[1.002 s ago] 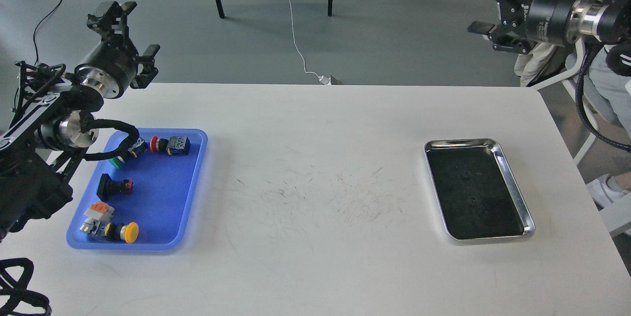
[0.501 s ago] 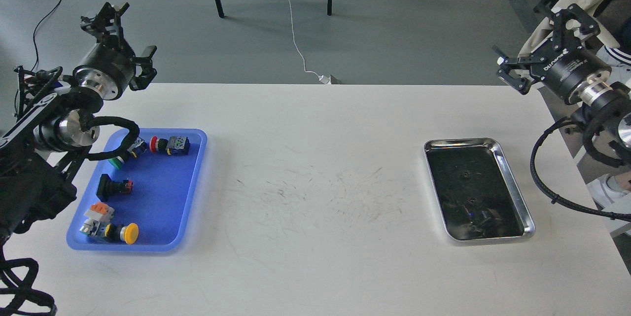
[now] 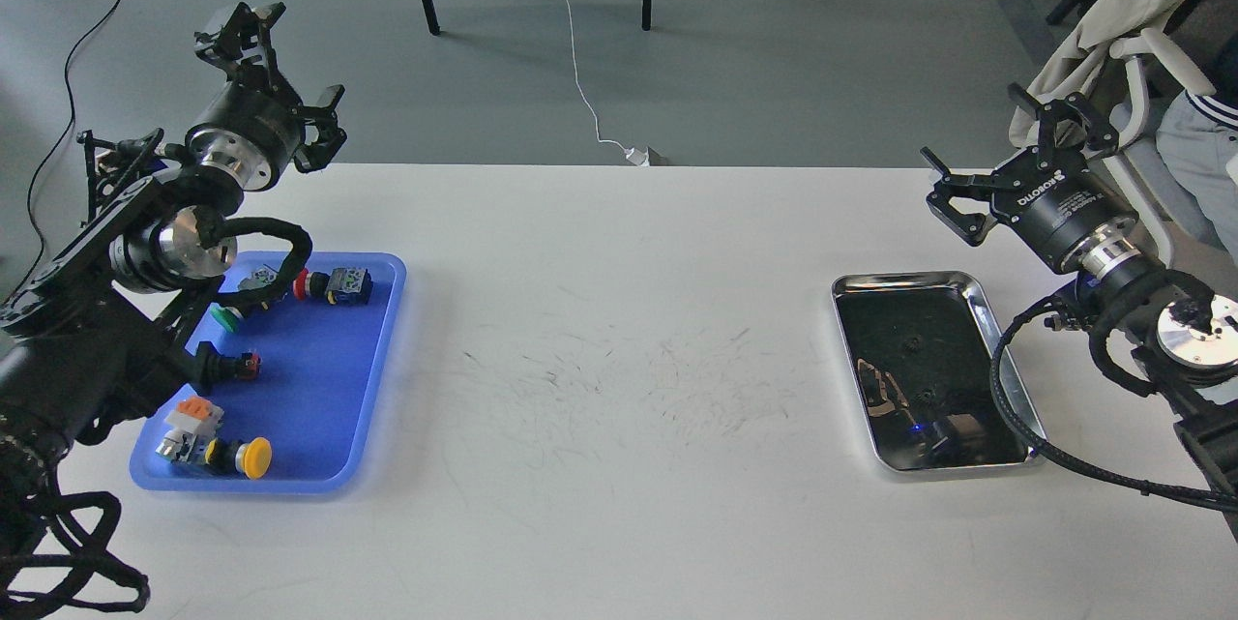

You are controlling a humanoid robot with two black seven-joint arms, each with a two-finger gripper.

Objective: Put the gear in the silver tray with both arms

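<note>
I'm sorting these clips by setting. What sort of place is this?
Probably a robotics lab or test workshop. A plain white table holds a blue tray of push-button switches and an empty silver tray, and loose cables run across the bare grey floor.

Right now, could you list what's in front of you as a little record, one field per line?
surface: white table
left side: blue tray holding push-button parts, including a yellow button, a red button and a green button
right side: silver tray, nothing in it, only reflections on its dark bottom
left pincer: open, raised beyond the table's far left corner, holding nothing
right pincer: open, above the far right of the table, behind the silver tray, holding nothing
</note>
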